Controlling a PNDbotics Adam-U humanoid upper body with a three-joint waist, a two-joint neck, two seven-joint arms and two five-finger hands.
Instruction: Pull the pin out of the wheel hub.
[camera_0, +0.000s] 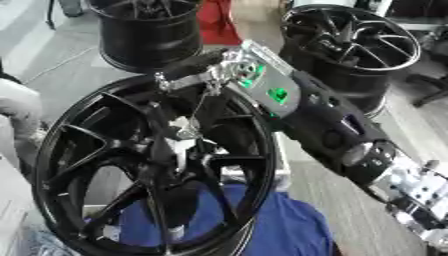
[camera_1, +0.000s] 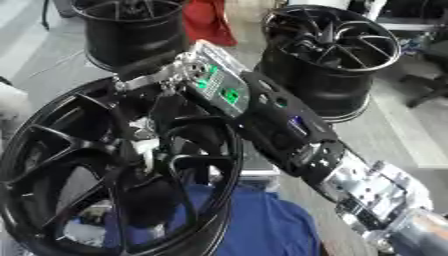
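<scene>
Two spare black wheel rims stand on the grey floor (camera_0: 61, 55) at the far side. The left rim (camera_0: 144, 30) stands with its open face up, its barrel dark and smooth, the spokes visible inside the top. The right rim (camera_1: 328, 55) stands well apart from it, also face up, with thin curved spokes crossing its opening. Between the two, at the top edge, a red object (camera_1: 208, 20) shows; what it is cannot be told. Near the bottom of the view lies a blue cloth (camera_0: 271, 225), partly hidden. At the left edge a pale rounded shape (camera_0: 17, 107) shows.
</scene>
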